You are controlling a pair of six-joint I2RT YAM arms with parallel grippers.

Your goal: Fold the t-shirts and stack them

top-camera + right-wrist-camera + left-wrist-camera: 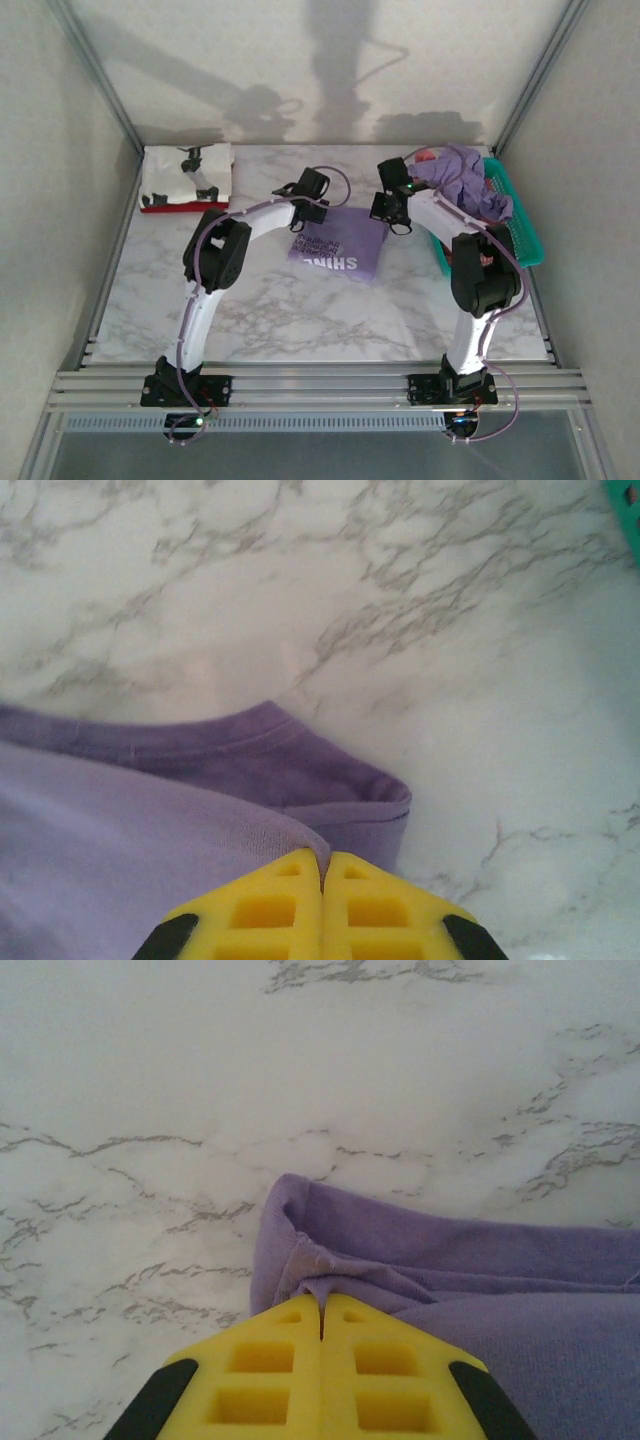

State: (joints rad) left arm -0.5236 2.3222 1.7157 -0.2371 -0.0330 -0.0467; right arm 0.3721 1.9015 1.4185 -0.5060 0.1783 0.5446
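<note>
Flat at the middle of the marble surface [300, 320], seen from above: a lavender shirt [338, 245] with white lettering, partly folded. Held along its far edge from both sides, with the left jaws at its 11 o'clock corner and the right jaws at its 1 o'clock corner. From the left wrist camera: yellow fingers [265, 1360] pressed together, a pinch of the lavender shirt [480, 1290] caught at their tips at a rounded, doubled-over fold, bare marble beyond at 12 o'clock and off toward 9. From the right wrist camera: yellow fingers [375, 895] likewise together, clamped on the edge of the same shirt [150, 810], a darker hem curving across toward 3 o'clock, a sliver of the teal basket [628, 500] in the 1 o'clock corner. Over at 10 o'clock on the surface, well apart from the arms: a white shirt [187, 172] with black print, folded into a neat rectangle, stacked on a red shirt [180, 207] visible as a strip along the near edge. At 2 o'clock, close against the right wall: the teal basket [520, 225], heaped with a crumpled purple shirt [465, 180] spilling over the rim, plus a bit of coral-red cloth [425, 156] peeking out at the heap's 10 o'clock side. Left arm [215, 255] bent and stretched toward 1 o'clock; right arm [480, 270] stretched toward 11 o'clock.
</note>
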